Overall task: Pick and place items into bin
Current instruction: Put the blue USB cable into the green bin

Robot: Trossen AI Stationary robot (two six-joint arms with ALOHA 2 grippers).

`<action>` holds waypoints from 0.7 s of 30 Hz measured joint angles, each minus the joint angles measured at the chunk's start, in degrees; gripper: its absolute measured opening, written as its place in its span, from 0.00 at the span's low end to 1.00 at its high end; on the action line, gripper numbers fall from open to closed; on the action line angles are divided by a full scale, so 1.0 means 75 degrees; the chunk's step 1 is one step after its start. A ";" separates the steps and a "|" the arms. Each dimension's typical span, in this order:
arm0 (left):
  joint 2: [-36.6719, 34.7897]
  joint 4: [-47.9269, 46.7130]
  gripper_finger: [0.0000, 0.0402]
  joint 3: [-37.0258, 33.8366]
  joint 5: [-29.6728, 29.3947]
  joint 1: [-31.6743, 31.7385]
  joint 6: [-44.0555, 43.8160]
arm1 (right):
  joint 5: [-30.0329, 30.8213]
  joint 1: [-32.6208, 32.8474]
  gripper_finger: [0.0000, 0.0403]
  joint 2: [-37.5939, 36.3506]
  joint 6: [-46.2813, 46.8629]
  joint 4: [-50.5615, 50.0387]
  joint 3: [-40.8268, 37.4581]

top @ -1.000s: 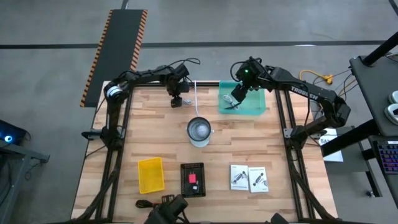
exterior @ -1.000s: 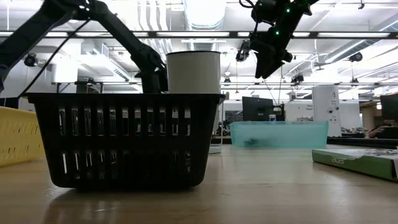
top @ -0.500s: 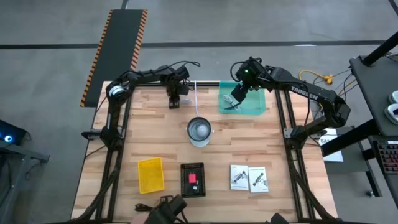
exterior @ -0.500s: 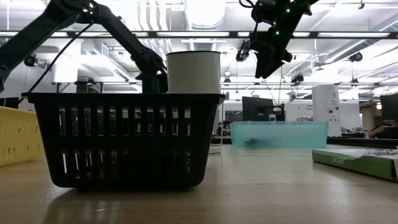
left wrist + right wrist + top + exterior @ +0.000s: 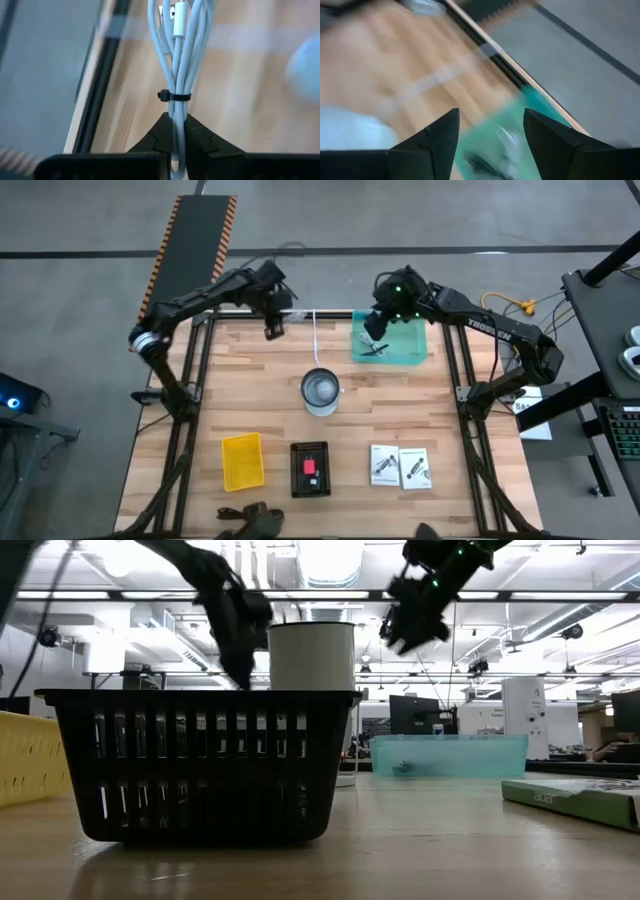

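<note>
My left gripper [image 5: 272, 330] hangs over the table's far left part, shut on a white braided cable bundle [image 5: 177, 55] bound by a black tie [image 5: 172, 96]. My right gripper [image 5: 372, 328] hovers open over the left end of the teal bin [image 5: 395, 345], nothing between its fingers [image 5: 490, 130]. Small dark bits [image 5: 372, 352] lie in the bin. Two white packets [image 5: 400, 466] lie flat near the front right. A pink cube [image 5: 311, 467] sits in the black basket [image 5: 310, 452]. A black cable [image 5: 235, 508] lies at the near edge. My left gripper pinches the cable bundle between its two fingers [image 5: 200, 137], at the bundle's end just behind the black tie [image 5: 176, 107]. The loops run on past the fingertips, in line with them, with a white plug [image 5: 179, 22] at the far end, over the wood.
A white cup [image 5: 320, 390] stands mid-table between the arms. A yellow basket [image 5: 243, 460] sits front left beside the black basket [image 5: 200, 765], which fills the low view's foreground. A thin white strip [image 5: 316, 330] lies left of the bin.
My left gripper has risen from the table, fast enough to blur in the low view. My right gripper has shifted a little toward the table's left over the bin, still open.
</note>
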 joint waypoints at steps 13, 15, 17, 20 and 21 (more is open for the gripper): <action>-0.1943 0.5139 0.02 -0.0966 0.1660 -0.0441 -0.2723 | -0.2053 0.0025 0.51 0.0012 -0.0506 0.5016 -0.0017; -0.1857 0.5512 0.02 -0.0973 0.1649 -0.0526 -0.2982 | -0.2057 0.0043 0.51 0.0050 -0.0505 0.5676 -0.0017; -0.1733 0.5725 0.02 -0.0975 0.1557 -0.0601 -0.3065 | -0.2047 0.0050 0.51 0.0106 -0.0363 0.6086 -0.0017; -0.1568 0.6140 0.02 -0.0975 0.1358 -0.0728 -0.3071 | -0.2045 0.0022 0.52 0.0229 0.0020 0.6105 0.0042; -0.1529 0.6299 0.02 -0.0975 0.1344 -0.0750 -0.3071 | -0.2045 0.0012 0.53 0.0265 0.0080 0.6055 0.0058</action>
